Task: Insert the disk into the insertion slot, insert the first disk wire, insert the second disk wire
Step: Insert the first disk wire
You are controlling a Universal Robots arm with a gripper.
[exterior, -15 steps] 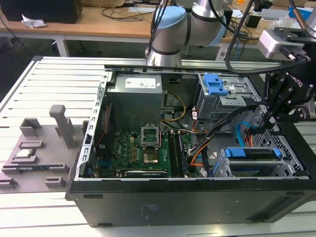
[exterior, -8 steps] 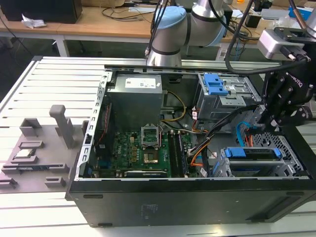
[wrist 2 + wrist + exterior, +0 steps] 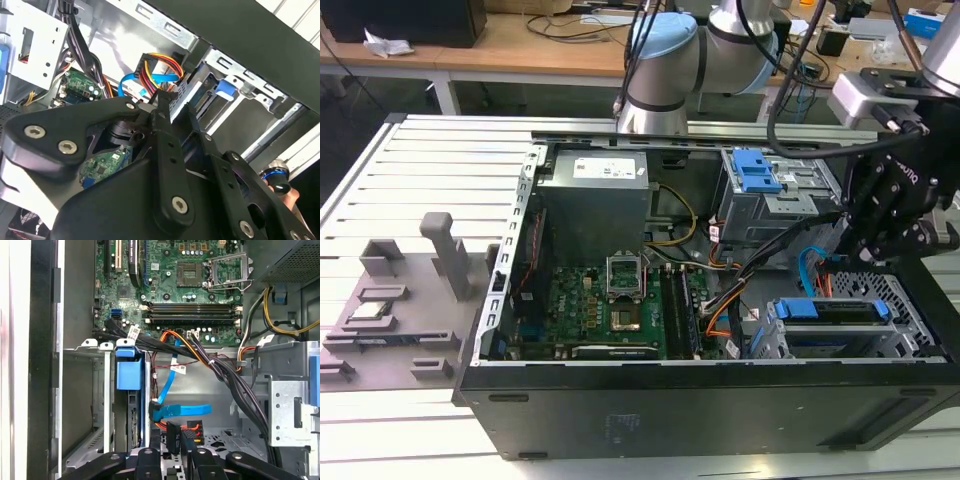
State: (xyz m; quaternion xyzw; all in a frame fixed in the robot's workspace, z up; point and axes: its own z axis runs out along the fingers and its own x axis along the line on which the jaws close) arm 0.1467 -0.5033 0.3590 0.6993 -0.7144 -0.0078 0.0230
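Disk [image 3: 129, 374] sits in the insertion slot [image 3: 782, 340], so I count step one done | my tool [image 3: 172, 450] looks open and empty, short of the black plug of the first disk wire [image 3: 192, 429], near the disk's rear, apparently not yet seated | second disk wire [image 3: 182, 410] loops alongside; I can't tell if it's plugged in.

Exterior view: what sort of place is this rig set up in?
Probably a robotics or electronics lab: an open black desktop computer case with a green motherboard lies on a slotted aluminium table, with cable-strewn wooden desks behind.
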